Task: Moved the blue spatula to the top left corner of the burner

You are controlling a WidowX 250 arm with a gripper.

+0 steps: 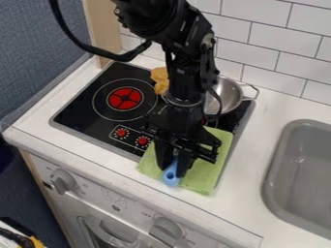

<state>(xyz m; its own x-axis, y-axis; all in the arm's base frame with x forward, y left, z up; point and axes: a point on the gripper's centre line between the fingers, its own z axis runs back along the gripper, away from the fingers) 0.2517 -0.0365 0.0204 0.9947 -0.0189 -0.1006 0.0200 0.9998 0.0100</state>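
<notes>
My gripper is low over the front of the counter, directly above the green cloth, pointing down at the blue spatula. From where I sit I cannot tell whether it is wide or narrow, or whether it has hold of the spatula. The blue handle shows right at its tip, its rounded end toward the front edge of the cloth; the rest of the spatula is hidden from me by the arm, which comes in from the top edge with a black cable looping off to the left.

The cloth lies partly over the front right of the black cooktop and partly on the white counter. To the left of my arm I see the burner with the red centre, with two red knobs in front of it. Behind the arm, a crumpled yellow-orange item shows on the left and a silver pan on the right. Farther right is the grey sink, with white wall tiles behind, and the oven front is below the counter's edge
</notes>
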